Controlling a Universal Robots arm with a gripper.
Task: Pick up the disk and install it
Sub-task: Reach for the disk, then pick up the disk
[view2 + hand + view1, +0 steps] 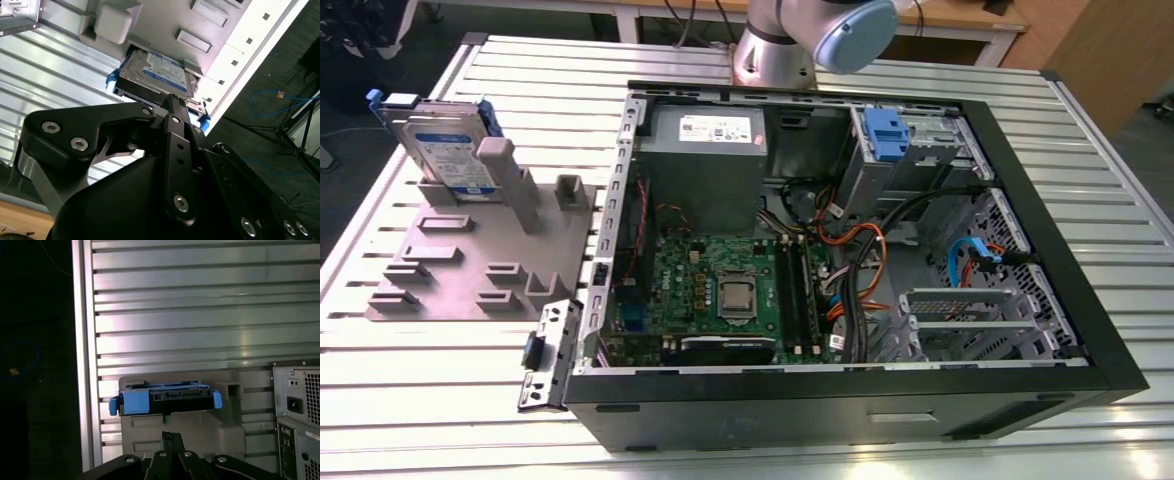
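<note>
**Disk upright in its stand, gripper closed and clear of it**

On the ribbed silver metal table [440, 400], an open black computer case [854, 405] lies beside a grey plastic fixture plate [454, 270]. The flat silver-metal disk [447, 140] in its blue carrier frame stands upright on that plate, at the exterior view's left. The black gripper [172, 436] faces it from apart, fingers pressed together and holding nothing. A clean pick, I judge, calls for jaws spread wide, centred across the disk's flat faces, and a straight lift.
</note>
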